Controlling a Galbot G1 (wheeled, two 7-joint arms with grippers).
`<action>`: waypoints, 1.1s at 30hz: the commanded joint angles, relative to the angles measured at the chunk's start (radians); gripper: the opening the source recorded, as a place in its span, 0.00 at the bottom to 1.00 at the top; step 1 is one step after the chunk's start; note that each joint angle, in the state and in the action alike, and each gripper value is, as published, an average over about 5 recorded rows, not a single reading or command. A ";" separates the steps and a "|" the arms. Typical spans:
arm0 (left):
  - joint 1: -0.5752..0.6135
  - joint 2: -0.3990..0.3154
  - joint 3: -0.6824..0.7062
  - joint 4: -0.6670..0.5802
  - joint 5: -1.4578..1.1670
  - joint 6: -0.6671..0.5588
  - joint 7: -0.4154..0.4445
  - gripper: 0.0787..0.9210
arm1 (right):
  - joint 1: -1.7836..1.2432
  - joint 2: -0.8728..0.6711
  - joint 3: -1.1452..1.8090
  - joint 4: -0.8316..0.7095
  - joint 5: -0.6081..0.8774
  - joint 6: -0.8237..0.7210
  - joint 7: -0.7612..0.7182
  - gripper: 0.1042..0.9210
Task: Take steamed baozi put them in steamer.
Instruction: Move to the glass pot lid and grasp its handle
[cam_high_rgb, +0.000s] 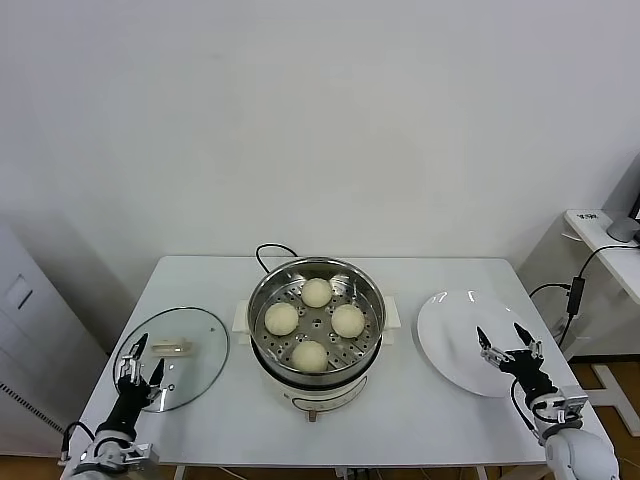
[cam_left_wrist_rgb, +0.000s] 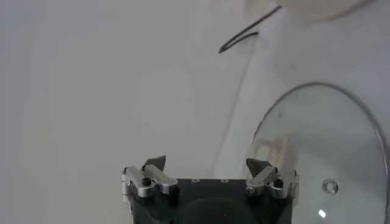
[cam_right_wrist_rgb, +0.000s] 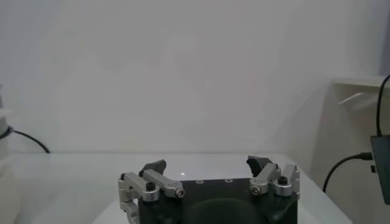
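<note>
Several cream-white steamed baozi (cam_high_rgb: 316, 292) lie on the perforated tray inside the shiny round steamer (cam_high_rgb: 262, 300) at the middle of the table. My left gripper (cam_high_rgb: 141, 356) hangs open over the near left part of the table, above the glass lid, with nothing between its fingers. In the left wrist view the left gripper (cam_left_wrist_rgb: 208, 163) shows its jaws spread wide and empty. My right gripper (cam_high_rgb: 506, 339) stands open over the white plate at the near right, also empty. The right wrist view shows the right gripper (cam_right_wrist_rgb: 207, 164) with jaws wide apart.
A round glass lid (cam_high_rgb: 195, 345) with a cream handle lies flat left of the steamer; the lid (cam_left_wrist_rgb: 329, 140) also fills part of the left wrist view. A flat white plate (cam_high_rgb: 450, 335) lies bare on the right. A black cord (cam_high_rgb: 268, 252) runs behind the steamer. A side desk (cam_high_rgb: 600, 240) stands at the right.
</note>
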 joint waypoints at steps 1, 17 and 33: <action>-0.091 -0.023 -0.021 0.128 0.280 -0.046 -0.045 0.88 | 0.001 0.017 -0.002 -0.025 -0.022 0.010 -0.014 0.88; -0.214 -0.025 0.001 0.257 0.311 -0.048 -0.061 0.88 | 0.019 0.020 -0.004 -0.053 -0.032 0.016 -0.031 0.88; -0.271 -0.030 0.011 0.309 0.287 -0.047 -0.072 0.84 | 0.036 0.020 -0.004 -0.087 -0.036 0.018 -0.037 0.88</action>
